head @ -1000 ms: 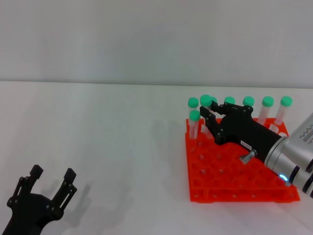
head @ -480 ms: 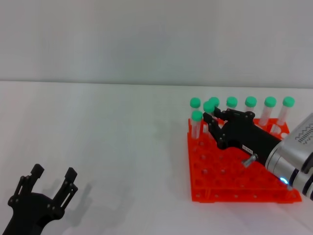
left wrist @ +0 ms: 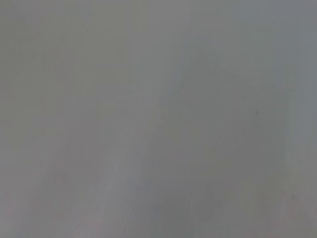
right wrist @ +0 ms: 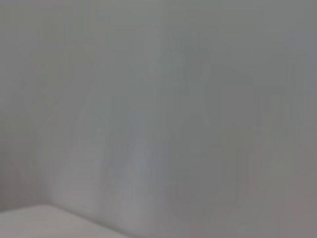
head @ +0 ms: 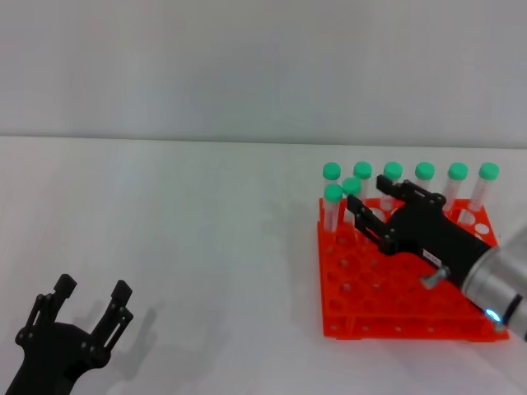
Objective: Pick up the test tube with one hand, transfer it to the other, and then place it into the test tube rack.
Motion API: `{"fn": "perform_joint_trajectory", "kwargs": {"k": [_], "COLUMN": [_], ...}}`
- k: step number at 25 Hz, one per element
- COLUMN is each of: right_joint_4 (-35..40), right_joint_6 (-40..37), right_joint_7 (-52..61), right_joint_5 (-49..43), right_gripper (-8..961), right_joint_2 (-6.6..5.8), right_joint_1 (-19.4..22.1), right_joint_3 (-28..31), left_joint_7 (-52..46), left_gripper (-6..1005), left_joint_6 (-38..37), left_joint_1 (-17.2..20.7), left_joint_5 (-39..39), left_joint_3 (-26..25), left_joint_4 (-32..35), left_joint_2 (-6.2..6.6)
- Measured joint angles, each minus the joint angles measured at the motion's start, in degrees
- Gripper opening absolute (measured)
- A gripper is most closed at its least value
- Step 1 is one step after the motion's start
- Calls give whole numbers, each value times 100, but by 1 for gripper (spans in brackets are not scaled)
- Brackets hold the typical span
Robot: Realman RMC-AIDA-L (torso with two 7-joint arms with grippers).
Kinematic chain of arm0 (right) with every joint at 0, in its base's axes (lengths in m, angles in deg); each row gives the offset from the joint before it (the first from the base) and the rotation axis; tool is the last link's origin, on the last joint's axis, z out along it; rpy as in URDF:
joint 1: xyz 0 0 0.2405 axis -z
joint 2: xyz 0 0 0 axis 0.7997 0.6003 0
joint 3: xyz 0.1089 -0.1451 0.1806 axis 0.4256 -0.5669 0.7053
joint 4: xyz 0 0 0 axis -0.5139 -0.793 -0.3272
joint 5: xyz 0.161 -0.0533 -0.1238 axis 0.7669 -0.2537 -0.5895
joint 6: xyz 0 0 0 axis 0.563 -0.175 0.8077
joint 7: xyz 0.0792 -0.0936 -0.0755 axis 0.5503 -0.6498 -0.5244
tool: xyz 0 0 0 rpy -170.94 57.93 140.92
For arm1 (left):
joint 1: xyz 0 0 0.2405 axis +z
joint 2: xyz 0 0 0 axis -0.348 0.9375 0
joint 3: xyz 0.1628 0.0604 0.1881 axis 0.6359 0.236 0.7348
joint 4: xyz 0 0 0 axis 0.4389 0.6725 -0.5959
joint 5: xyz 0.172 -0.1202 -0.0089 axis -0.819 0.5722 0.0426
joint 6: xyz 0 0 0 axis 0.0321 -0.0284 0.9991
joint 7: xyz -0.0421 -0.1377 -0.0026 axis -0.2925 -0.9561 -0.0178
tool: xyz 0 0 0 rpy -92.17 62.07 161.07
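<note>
On the white table, the orange-red test tube rack sits before my right side, a row of green-capped tubes standing along its far edge and two more at its left corner. My right gripper reaches low across the rack's top, its black fingers spread to either side of the test tube, which stands in a hole near the far left corner; whether the fingers touch the tube I cannot tell. My left gripper hangs well apart at the table's near left, fingers spread and holding nothing. The left wrist view shows only plain grey; the right also shows the edge of a pale surface at the bottom left.
</note>
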Motion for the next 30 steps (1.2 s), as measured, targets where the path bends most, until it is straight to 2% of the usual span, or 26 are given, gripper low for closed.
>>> {"fn": "perform_joint_trajectory", "kwargs": {"k": [10, 13, 16, 22, 30], "right_joint_4": [-37, -117, -419, -1035, -1329], "right_joint_6": [-645, -859, -1135, -1264, -1177], "right_joint_7": [54, 22, -2, -4, -13], "right_joint_5": [-6, -7, -1, 8, 6], "right_gripper": [768, 818, 868, 863, 859], "right_joint_2": [-43, -50, -45, -43, -44], "right_joint_1": [496, 695, 817, 847, 837], "right_joint_3": [471, 842, 1452, 2454, 2838], "left_joint_7": [0, 0, 0, 0, -4], "left_gripper": [839, 839, 838, 838, 838], "left_joint_6": [-27, -27, -28, -28, -27], "left_joint_1": [-25, -26, -27, -64, -174], "left_joint_5": [-1, 0, 2, 6, 57], "left_joint_3": [0, -1, -25, -45, -61], "left_joint_4": [0, 1, 1, 0, 1], "left_joint_2": [9, 8, 9, 9, 16]}}
